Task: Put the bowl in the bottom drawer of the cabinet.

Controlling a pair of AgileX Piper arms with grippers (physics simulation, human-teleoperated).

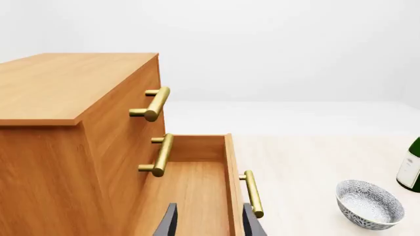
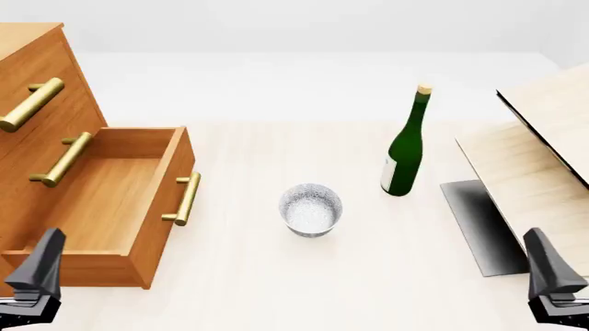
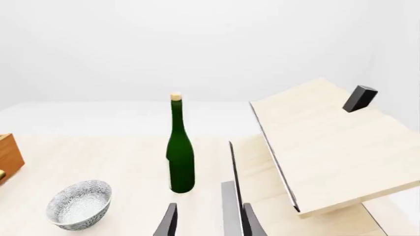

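Bowl [image 2: 311,209] upright on table, apart from open bottom drawer [image 2: 101,207].

Bowl [image 2: 311,209] upright; bottom drawer [image 2: 110,207] open.

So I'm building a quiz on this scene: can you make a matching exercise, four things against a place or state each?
Things:
1. bowl
2. bottle
3. bottom drawer
4. boards

Places or states:
A. pulled open, nothing inside
B. slanted, at the table's right
C. upright, right of the bowl
D. on the table, between drawer and bottle

Pairs: 1-D, 2-C, 3-A, 4-B
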